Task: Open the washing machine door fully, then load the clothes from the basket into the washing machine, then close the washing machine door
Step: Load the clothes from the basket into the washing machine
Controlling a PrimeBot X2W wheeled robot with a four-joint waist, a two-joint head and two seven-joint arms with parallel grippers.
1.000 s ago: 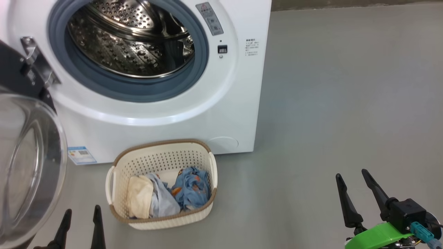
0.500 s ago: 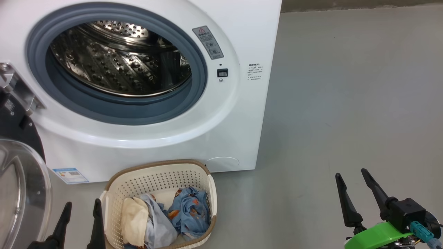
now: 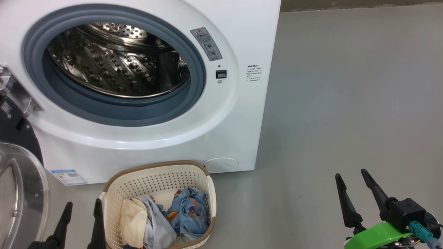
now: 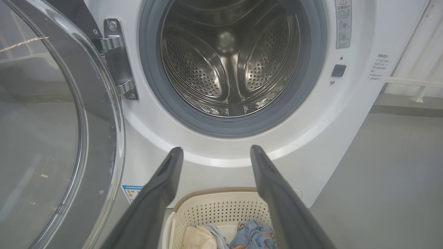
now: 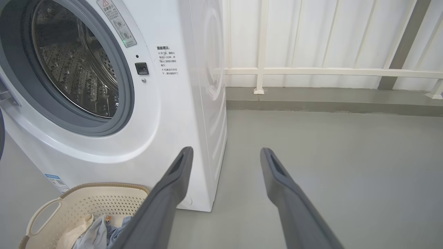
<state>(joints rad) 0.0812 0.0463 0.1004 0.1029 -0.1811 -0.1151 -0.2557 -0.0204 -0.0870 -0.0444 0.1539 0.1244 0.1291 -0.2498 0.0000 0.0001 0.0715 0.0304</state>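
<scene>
One step looks done: the round black-rimmed glass door [image 4: 41, 121] hangs wide open; the soft cream-and-blue clothes [image 3: 162, 221] wait in the cream plastic basket [image 3: 155, 164]; the left gripper [image 3: 83, 204] and right gripper [image 3: 350, 173] gape empty.

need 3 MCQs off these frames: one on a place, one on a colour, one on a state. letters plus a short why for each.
1. Where does the basket stand?
A. On the floor in front of the washing machine
B. On a shelf
C. On top of the machine

2. What colour is the gasket around the opening?
A. Red
B. Grey-blue
C. Yellow

3. The washing machine door is:
A. Shut
B. Open, swung aside on its hinge
C. Lying flat on the ground

Key
1 A: it sits on the grey floor just below the machine's white front.
2 B: a grey-blue ring frames the steel drum.
3 B: the glass bowl hangs off to one side and the drum is exposed.
</scene>
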